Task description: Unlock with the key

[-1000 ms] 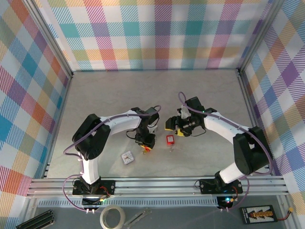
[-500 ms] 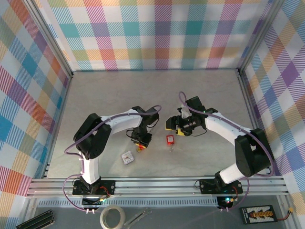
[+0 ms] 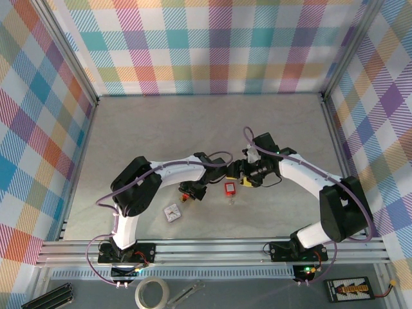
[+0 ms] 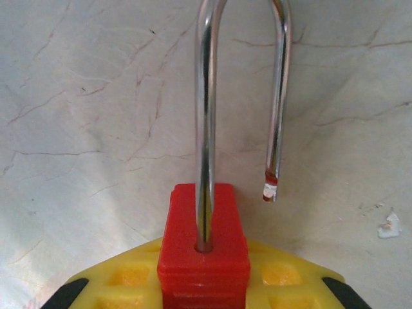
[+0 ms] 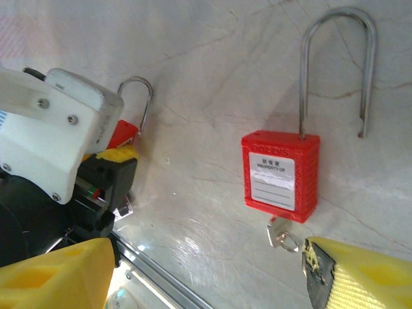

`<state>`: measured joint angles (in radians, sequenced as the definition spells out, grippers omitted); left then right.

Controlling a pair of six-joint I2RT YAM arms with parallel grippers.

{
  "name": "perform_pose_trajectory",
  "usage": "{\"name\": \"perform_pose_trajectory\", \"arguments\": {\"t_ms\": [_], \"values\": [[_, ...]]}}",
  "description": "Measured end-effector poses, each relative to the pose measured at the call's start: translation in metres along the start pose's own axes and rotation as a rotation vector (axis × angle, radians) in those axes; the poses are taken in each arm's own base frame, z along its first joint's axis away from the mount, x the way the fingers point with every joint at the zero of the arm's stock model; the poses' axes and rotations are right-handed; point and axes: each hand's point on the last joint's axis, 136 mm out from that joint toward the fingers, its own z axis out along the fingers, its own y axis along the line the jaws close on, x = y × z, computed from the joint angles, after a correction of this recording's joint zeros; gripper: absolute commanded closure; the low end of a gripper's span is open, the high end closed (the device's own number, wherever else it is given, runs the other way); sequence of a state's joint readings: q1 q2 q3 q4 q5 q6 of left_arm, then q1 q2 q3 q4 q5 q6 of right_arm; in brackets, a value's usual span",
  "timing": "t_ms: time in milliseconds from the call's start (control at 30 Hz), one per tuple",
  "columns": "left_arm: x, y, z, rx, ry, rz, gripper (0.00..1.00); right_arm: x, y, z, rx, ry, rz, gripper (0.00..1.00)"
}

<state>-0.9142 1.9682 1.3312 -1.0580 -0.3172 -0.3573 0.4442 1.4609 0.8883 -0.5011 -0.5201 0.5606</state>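
Left wrist view first: our left fingers pinch a red padlock by its body. Its shackle stands up with the free leg clear of the body, so we judge this one open. Over to the right wrist view: our right fingers are spread wide. The key sits just beside one tip, seated in the bottom of a second red padlock lying flat on the table, its free leg also out. Unlocking looks done to us; what's left seems only letting go and backing away.
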Motion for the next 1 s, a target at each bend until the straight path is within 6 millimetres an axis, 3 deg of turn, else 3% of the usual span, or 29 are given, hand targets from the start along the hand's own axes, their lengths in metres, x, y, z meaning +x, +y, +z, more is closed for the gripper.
{"name": "perform_pose_trajectory", "arguments": {"t_ms": [200,433,633,767,867,1000], "values": [[0.001,-0.005,0.002,-0.018,-0.003,-0.021,0.56,0.008,-0.009,-0.002,0.034,0.01,0.021,0.23],[-0.002,-0.012,-0.005,0.032,-0.023,-0.065,0.45,0.006,-0.005,-0.01,0.033,-0.019,0.006,0.22],[-0.005,-0.021,-0.029,0.123,-0.08,-0.106,0.37,0.003,0.002,-0.013,0.009,-0.042,-0.016,0.22],[-0.01,-0.013,-0.055,0.219,-0.139,-0.183,0.31,0.002,0.006,-0.018,-0.002,-0.058,-0.03,0.22],[-0.015,0.003,-0.068,0.299,-0.181,-0.272,0.3,0.003,0.011,-0.025,-0.012,-0.075,-0.043,0.2],[-0.015,0.02,-0.061,0.34,-0.178,-0.351,0.3,0.007,0.016,-0.034,-0.023,-0.094,-0.062,0.18]]}}
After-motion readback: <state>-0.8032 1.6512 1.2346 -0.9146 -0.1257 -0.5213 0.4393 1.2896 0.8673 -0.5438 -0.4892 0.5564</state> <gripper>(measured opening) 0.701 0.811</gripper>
